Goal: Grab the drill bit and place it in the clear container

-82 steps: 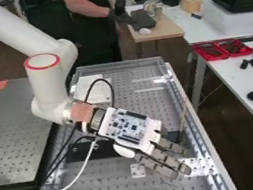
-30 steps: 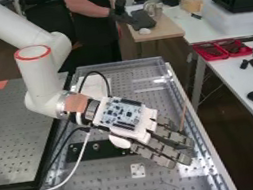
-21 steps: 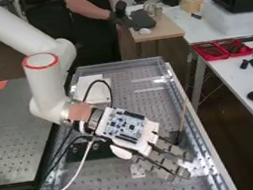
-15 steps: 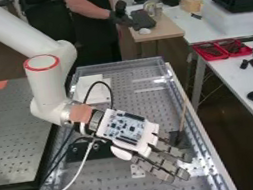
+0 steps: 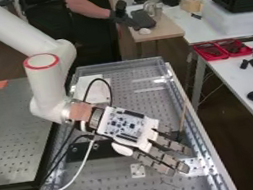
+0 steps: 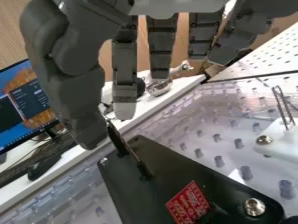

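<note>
Reading the high view as a clock centred on the hand, you'll find the black plate at nine o'clock, its middle hidden beneath the hand. At two, a thin tan rod leans up; where its foot meets the plate is hard to make out. The arm is cut off at the high view's edge, toward eleven.

Your fingers are nearly straight and slightly spread, pointing toward five o'clock, and you can't see them gripping anything. In the wrist view, a slender dark piece lies across your sight of the plate, its end close by the thumb; that may be the drill bit, but you can't tell for sure, nor whether it touches the thumb. Nor can you tell whether it is the high view's tan rod.

The wrist view gives you the plate's red label, a round-headed screw and a looped wire. The high view gives you the clear-walled tray around the plate, possibly your clear container, and a white box at eleven o'clock.
</note>
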Controlling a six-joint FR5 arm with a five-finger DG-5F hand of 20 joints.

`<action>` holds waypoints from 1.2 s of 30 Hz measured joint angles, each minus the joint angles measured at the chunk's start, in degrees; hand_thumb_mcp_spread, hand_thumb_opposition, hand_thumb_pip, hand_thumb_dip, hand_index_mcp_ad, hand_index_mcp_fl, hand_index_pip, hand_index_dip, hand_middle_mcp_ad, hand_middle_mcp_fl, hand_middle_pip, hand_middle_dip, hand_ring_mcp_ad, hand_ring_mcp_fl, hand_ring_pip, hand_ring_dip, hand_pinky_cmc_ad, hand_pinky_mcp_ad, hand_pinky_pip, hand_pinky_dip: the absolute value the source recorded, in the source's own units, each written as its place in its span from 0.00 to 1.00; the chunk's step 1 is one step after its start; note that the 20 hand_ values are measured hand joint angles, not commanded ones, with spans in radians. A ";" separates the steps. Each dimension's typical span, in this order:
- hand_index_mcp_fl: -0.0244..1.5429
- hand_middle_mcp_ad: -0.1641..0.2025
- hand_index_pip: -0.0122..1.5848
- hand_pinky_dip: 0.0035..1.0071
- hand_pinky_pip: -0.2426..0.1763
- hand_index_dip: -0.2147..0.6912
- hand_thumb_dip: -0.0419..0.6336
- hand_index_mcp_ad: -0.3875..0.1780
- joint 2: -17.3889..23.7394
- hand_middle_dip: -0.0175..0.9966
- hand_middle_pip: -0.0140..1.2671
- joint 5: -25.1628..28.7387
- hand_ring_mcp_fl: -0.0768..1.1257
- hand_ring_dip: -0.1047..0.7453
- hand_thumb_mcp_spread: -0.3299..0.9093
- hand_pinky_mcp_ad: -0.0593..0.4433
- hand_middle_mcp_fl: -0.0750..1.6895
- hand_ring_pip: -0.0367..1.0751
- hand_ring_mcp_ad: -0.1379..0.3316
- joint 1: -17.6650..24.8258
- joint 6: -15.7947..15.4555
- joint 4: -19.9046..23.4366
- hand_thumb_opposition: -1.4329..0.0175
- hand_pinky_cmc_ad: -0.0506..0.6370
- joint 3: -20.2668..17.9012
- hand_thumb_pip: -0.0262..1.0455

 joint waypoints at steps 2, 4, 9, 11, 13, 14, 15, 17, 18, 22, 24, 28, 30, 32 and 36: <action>0.07 0.62 0.86 0.17 0.36 0.57 0.39 0.50 -0.08 0.21 0.10 0.18 0.06 0.11 0.65 0.38 0.14 0.11 0.68 0.06 0.01 0.14 0.42 0.53 0.00 0.57; 0.07 0.62 0.88 0.17 0.36 0.58 0.39 0.50 -0.18 0.21 0.10 0.55 0.06 0.11 0.65 0.38 0.14 0.11 0.68 0.12 0.04 0.41 0.42 0.53 0.02 0.57; 0.14 0.62 0.88 0.17 0.35 0.59 0.39 0.50 -0.52 0.21 0.10 1.09 0.06 0.11 0.66 0.38 0.14 0.11 0.68 0.15 -0.67 0.76 0.42 0.53 0.25 0.56; 0.16 0.62 0.88 0.17 0.36 0.59 0.40 0.50 -0.61 0.21 0.10 1.20 0.06 0.11 0.67 0.38 0.14 0.12 0.68 0.14 -0.88 0.97 0.42 0.53 0.32 0.56; 0.19 0.62 0.88 0.17 0.36 0.59 0.40 0.50 -0.70 0.21 0.10 1.09 0.06 0.11 0.67 0.38 0.16 0.12 0.68 0.09 -0.89 0.97 0.42 0.53 0.44 0.55; 0.20 0.62 0.88 0.17 0.36 0.59 0.39 0.50 -0.72 0.21 0.10 1.07 0.06 0.11 0.67 0.38 0.16 0.12 0.68 0.08 -0.89 0.93 0.42 0.53 0.49 0.54; 0.21 0.62 0.88 0.17 0.36 0.59 0.39 0.50 -0.81 0.21 0.10 1.03 0.06 0.11 0.67 0.38 0.16 0.12 0.68 0.07 -0.96 0.84 0.42 0.53 0.62 0.54; 0.21 0.62 0.88 0.17 0.36 0.59 0.39 0.50 -0.90 0.21 0.10 0.95 0.06 0.11 0.67 0.38 0.16 0.12 0.68 0.06 -1.14 0.76 0.42 0.53 0.71 0.54; 0.23 0.62 0.88 0.17 0.36 0.59 0.39 0.50 -0.94 0.21 0.10 0.84 0.06 0.11 0.67 0.38 0.17 0.12 0.68 0.05 -1.09 0.67 0.42 0.53 0.77 0.54; 0.26 0.61 0.87 0.17 0.36 0.55 0.39 0.48 -1.05 0.21 0.10 0.50 0.06 0.11 0.68 0.38 0.17 0.12 0.68 0.02 -0.91 0.36 0.42 0.53 0.91 0.54; 0.26 0.60 0.86 0.17 0.36 0.55 0.39 0.48 -1.08 0.22 0.10 0.47 0.06 0.11 0.68 0.38 0.17 0.12 0.68 -0.01 -0.85 0.20 0.41 0.53 0.95 0.54; 0.28 0.59 0.83 0.17 0.36 0.51 0.39 0.49 -1.10 0.22 0.10 0.28 0.08 0.11 0.68 0.38 0.16 0.12 0.67 -0.04 -0.64 0.04 0.41 0.53 0.94 0.53; 0.28 0.59 0.82 0.17 0.36 0.49 0.39 0.48 -1.10 0.22 0.10 0.26 0.08 0.11 0.68 0.38 0.16 0.12 0.67 -0.04 -0.60 0.12 0.41 0.53 0.87 0.53; 0.27 0.59 0.81 0.17 0.36 0.48 0.41 0.48 -1.03 0.22 0.10 0.34 0.08 0.11 0.68 0.38 0.16 0.12 0.67 -0.03 -0.53 0.34 0.41 0.53 0.74 0.53; 0.28 0.59 0.79 0.17 0.36 0.46 0.41 0.48 -0.94 0.22 0.10 0.44 0.08 0.12 0.68 0.38 0.18 0.12 0.67 -0.07 -0.58 0.51 0.41 0.53 0.66 0.53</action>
